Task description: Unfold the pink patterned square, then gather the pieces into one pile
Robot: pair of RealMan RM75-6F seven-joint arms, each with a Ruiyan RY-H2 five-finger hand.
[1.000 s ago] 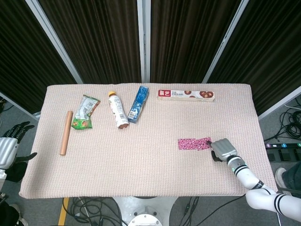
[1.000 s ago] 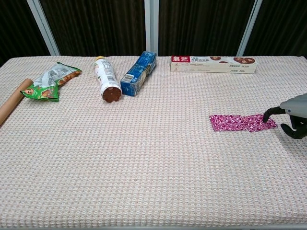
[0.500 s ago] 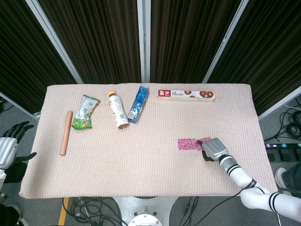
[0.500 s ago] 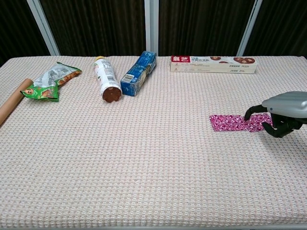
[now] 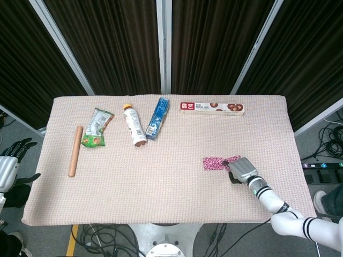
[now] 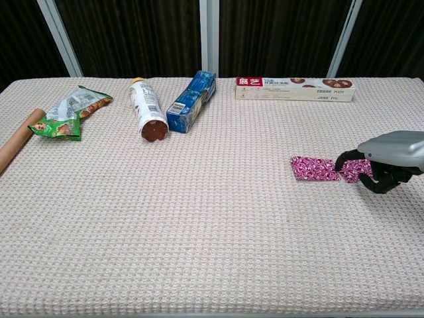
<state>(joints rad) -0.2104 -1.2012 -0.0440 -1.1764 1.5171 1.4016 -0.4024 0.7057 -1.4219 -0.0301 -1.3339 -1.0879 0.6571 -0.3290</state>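
Note:
The pink patterned square [image 5: 214, 163] [image 6: 315, 167] lies in two pieces, end to end in a narrow strip, on the right half of the table. My right hand [image 5: 242, 169] [image 6: 389, 154] sits at the strip's right end. Its fingers curl over that end and the thumb is by its near edge, with the cloth between them. That end is partly hidden by the fingers. My left hand [image 5: 8, 167] hangs beyond the table's left edge, fingers apart and holding nothing; only the head view shows it.
Along the far half of the woven mat [image 5: 171, 198] lie a brown tube [image 5: 75, 151] [image 6: 16, 147], a green snack bag [image 5: 96, 127] [image 6: 66, 112], a bottle [image 5: 134, 124] [image 6: 147, 109], a blue box [image 5: 155, 118] [image 6: 191, 91] and a long flat box [image 5: 213, 108] [image 6: 295, 89].
My right hand has slid left from just off the strip's right end onto it. The left hand has stayed put.

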